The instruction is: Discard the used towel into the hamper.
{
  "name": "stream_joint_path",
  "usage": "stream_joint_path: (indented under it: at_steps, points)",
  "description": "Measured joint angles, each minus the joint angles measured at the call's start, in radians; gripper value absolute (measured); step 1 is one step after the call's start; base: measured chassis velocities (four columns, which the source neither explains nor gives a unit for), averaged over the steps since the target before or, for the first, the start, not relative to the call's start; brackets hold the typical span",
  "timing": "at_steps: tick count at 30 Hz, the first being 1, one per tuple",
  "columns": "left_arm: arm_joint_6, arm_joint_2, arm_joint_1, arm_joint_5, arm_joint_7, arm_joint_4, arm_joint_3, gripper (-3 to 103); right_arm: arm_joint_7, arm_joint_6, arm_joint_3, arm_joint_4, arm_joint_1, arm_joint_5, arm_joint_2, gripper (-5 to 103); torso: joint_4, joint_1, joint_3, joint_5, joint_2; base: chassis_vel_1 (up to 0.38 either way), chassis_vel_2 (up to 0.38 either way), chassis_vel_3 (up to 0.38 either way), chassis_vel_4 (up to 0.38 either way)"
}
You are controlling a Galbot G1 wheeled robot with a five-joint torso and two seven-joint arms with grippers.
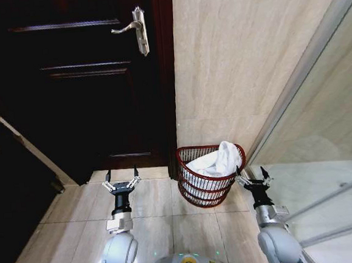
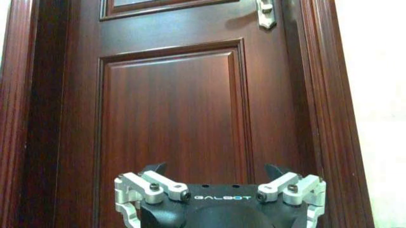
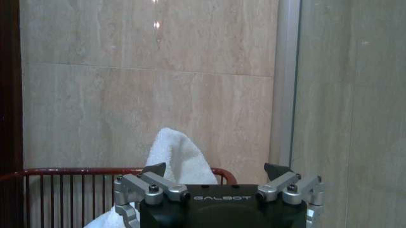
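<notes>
Wire hamper (image 1: 211, 176) stands on the floor against the stone wall, white towel (image 1: 218, 160) heaped inside. Left claw (image 1: 121, 178) hangs spread wide, well left of the hamper; right claw (image 1: 252, 175), also wide, sits just beside its right rim.

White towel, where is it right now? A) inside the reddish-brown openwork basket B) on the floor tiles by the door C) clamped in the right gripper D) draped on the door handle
A: the white towel lies bunched inside the reddish-brown openwork basket, one corner poking above the rim, while the left gripper and right gripper both stand open and empty.
</notes>
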Motion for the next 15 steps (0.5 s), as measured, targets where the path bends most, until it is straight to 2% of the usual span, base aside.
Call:
stream_joint_path:
  at_steps: [15]
  points:
    - [0.001, 0.000, 0.017, -0.001, -0.002, -0.009, -0.008, 100, 0.000, 0.010, 0.002, 0.001, -0.007, 0.002, 0.000, 100, 0.0000, 0.001, 0.002, 0.0000, 0.003, 0.000, 0.000, 0.000, 0.000]
